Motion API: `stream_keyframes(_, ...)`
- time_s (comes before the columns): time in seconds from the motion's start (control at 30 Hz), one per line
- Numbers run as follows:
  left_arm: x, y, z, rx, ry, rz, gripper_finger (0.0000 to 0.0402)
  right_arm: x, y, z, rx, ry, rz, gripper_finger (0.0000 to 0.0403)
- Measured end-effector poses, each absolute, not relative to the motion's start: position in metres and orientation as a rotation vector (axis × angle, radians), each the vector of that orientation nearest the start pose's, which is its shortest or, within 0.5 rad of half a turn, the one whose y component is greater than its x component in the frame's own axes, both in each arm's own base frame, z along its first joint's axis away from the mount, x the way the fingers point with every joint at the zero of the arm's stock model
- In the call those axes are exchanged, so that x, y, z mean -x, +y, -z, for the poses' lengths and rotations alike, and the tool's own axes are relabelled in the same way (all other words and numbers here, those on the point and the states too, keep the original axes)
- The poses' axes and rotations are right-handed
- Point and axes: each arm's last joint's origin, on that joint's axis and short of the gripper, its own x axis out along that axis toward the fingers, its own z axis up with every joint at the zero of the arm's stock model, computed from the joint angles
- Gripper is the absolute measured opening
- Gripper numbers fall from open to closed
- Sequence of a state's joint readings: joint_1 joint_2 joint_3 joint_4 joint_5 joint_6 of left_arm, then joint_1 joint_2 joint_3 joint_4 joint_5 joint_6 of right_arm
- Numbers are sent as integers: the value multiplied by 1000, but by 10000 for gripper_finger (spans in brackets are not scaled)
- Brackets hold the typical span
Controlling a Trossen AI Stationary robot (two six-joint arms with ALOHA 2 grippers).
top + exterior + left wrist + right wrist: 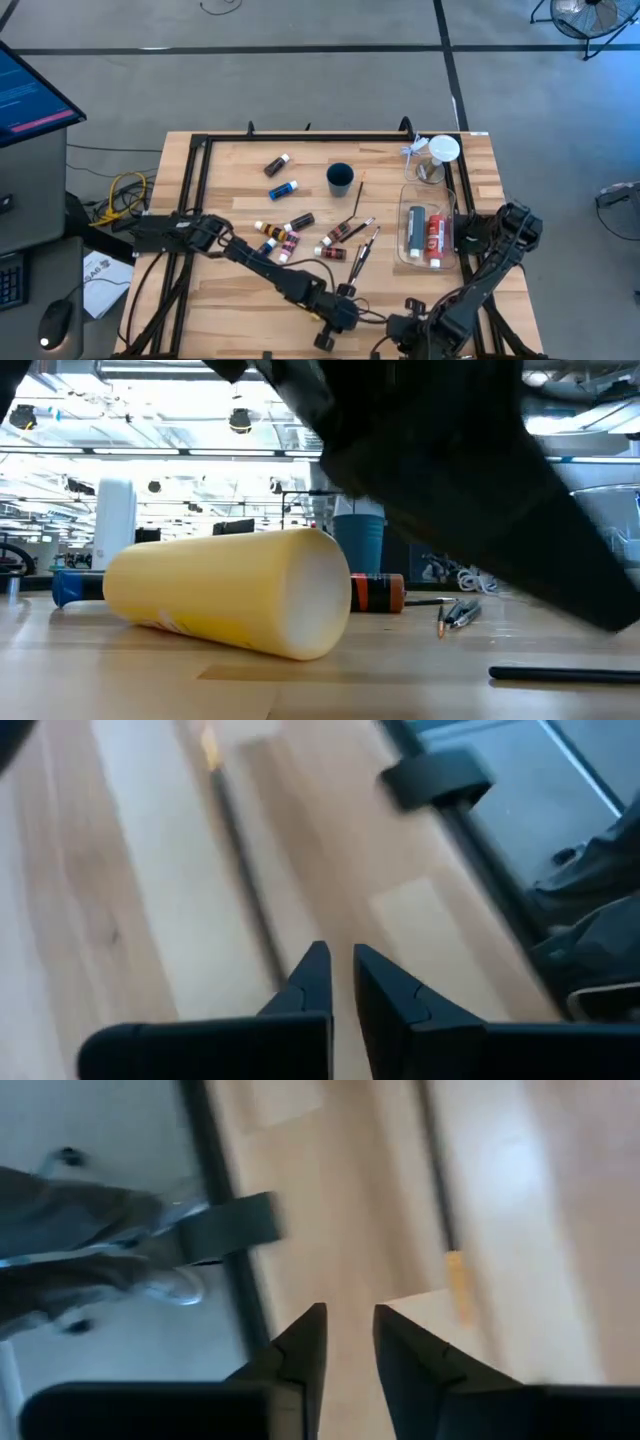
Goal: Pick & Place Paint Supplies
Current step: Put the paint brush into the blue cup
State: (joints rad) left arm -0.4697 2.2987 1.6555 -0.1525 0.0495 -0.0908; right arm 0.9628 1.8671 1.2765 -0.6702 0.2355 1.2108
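Bright, even overhead light; both wrist views are motion-blurred, the low view perhaps glared by ceiling lamps.

One yellow bottle [230,595], one blue cup [340,178], one white-lidded jar [441,152], one clear tray [404,225].

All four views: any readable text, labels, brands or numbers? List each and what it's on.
None can be read.
Screen: lines of text, too small.
Papers by the table: print too small.
Tubes in the clear tray: labels too small.
Small paint bottles: labels too small.
Yellow bottle: no print readable on the visible side.
Wrist views: no text.
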Motion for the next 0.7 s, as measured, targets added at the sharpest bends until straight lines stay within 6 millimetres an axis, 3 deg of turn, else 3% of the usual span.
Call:
stream_keyframes(0.2,-441,-225,-133,-107,801,436,86,-216,278,-173,-232,1209,197,106)
stream_keyframes(0.4,-443,-222,-133,-173,780,373,153,-219,269,-158,-206,1210,185,118)
stream_keyframes(0.7,-450,-207,-130,-127,787,281,170,-213,264,-146,-194,1241,169,141)
